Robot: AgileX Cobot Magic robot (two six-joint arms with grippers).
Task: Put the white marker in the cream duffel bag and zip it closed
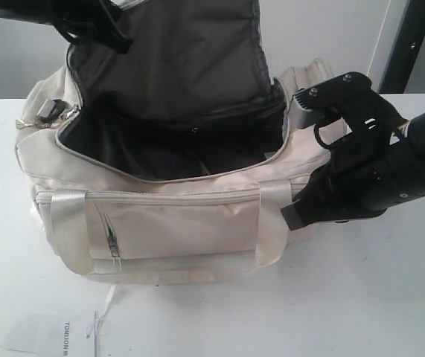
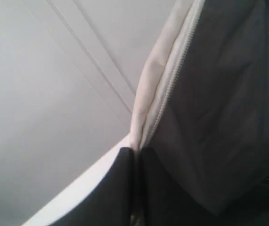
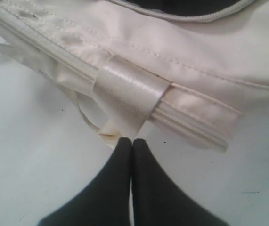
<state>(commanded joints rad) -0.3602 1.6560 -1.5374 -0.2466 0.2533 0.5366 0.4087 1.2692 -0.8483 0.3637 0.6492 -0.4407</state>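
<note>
The cream duffel bag (image 1: 175, 223) sits on the white table with its top wide open, showing a dark interior (image 1: 160, 145). Its grey-lined lid flap (image 1: 182, 59) is held upright by my left gripper (image 1: 119, 41), which is shut on the flap's zip edge (image 2: 172, 80); in the left wrist view that gripper (image 2: 136, 151) pinches the cream seam. My right gripper (image 1: 292, 216) is shut at the bag's right front, fingertips together (image 3: 132, 141) just off the shiny handle webbing (image 3: 127, 89), holding nothing. The white marker is not in view.
A paper tag (image 1: 56, 335) with printing lies on the table (image 1: 361, 297) in front of the bag's left corner. A black upright post (image 1: 409, 44) stands at the back right. The front pocket zip (image 3: 191, 127) runs beside the handle.
</note>
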